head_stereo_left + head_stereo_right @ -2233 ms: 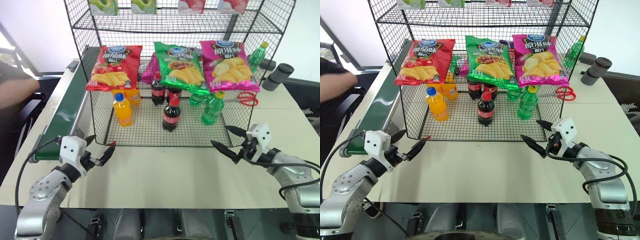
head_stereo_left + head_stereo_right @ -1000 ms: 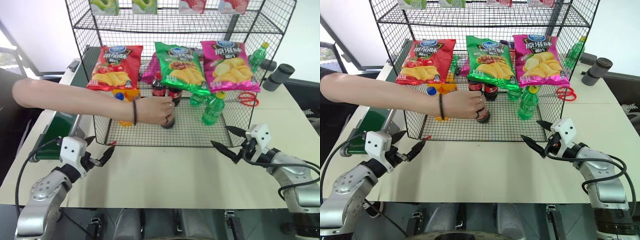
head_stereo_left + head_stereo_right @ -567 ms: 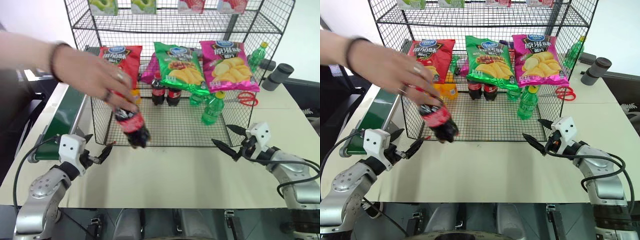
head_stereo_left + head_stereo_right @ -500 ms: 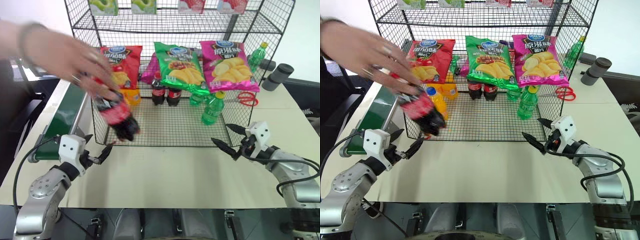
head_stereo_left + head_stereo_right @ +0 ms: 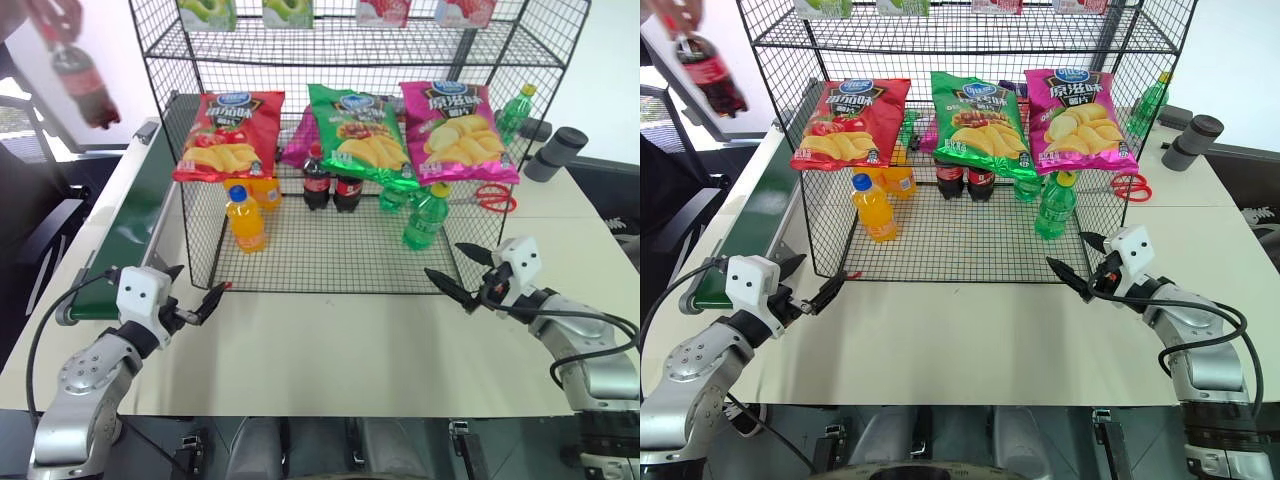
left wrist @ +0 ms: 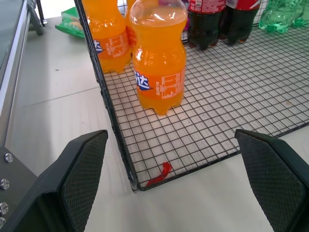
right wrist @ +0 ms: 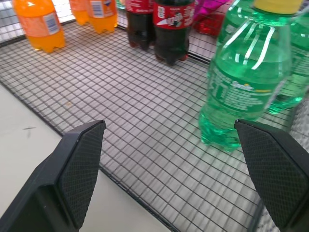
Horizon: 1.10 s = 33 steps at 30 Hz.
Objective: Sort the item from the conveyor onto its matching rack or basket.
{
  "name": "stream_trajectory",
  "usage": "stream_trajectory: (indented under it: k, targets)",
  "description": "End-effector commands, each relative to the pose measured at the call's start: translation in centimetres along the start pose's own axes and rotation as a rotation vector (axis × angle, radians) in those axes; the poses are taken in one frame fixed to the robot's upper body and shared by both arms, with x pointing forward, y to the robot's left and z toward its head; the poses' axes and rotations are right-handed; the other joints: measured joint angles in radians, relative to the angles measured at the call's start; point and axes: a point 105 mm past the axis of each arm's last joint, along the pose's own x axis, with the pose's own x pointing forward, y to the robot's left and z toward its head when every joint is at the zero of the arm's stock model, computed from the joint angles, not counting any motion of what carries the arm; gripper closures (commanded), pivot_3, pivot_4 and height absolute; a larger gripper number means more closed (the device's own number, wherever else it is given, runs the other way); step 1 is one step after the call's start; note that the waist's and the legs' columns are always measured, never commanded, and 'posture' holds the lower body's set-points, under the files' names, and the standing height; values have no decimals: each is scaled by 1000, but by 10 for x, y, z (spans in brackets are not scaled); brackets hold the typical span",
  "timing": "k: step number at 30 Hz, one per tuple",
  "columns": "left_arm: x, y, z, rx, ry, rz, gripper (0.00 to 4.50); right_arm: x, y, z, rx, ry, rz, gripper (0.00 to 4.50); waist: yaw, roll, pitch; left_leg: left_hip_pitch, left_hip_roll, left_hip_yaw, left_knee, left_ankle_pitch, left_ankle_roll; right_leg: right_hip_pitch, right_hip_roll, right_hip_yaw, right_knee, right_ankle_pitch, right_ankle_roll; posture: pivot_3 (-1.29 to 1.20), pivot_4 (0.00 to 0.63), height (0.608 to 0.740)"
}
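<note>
Both claws stand wide apart and hold nothing: the left gripper (image 5: 196,305) hovers over the table (image 5: 330,340) at the near left corner of the rack (image 5: 330,150), its fingers (image 6: 82,169) spread before that corner; the right gripper (image 5: 462,280) hovers by the rack's near right corner, facing in toward the bottom tier; the cola bottle (image 5: 88,85) hangs tilted in the air at the far left, above the conveyor (image 5: 135,220) and well apart from both grippers, gripped at its neck by a person's hand (image 5: 52,15) at the upper left edge; the conveyor runs along the left side of the rack, its belt bare; on the rack's bottom tier an orange-drink bottle (image 5: 245,217) stands near the left front, with another just behind it; two cola bottles (image 5: 332,183) stand side by side further back at the middle; a green soda bottle (image 5: 427,216) stands to the right; three chip bags, red (image 5: 228,135), green (image 5: 365,135) and pink (image 5: 458,130), hang along the tier above; red scissors (image 5: 490,197) lie on the table to the right of the rack; a dark cylinder (image 5: 556,152) lies at the far right.
</note>
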Motion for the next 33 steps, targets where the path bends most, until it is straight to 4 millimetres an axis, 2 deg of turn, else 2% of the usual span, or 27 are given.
stream_trajectory:
  k: [1,6,10,18,29,33]
  targets:
    - [2,1,9,22,-40,-5,0,-6,-9,17,-72,-83,-76,45,0,0,0,0,0,0,0,0,0,0,0,0,0,0,0,0,150,734]
    - [3,1,9,24,-38,-16,0,-8,-2,15,-103,-93,-69,45,0,0,0,0,0,0,0,0,0,0,0,0,0,0,0,0,150,734]
    - [4,3,9,27,-38,-13,0,-8,17,7,2,-36,90,45,-1,0,0,0,0,0,0,0,0,0,0,0,0,0,0,0,150,734]
    - [0,15,11,30,-44,53,0,4,39,20,19,-81,185,45,0,0,0,0,0,0,0,0,0,0,0,0,1,0,0,0,150,734]
    - [-5,23,13,-41,-62,111,0,13,42,21,22,-84,200,45,-1,0,0,0,0,0,0,0,0,0,0,0,1,0,0,0,150,734]
    - [-13,27,14,-55,-74,147,0,18,41,22,19,-88,201,45,-3,0,0,0,0,0,0,0,0,0,0,0,1,0,0,0,150,734]
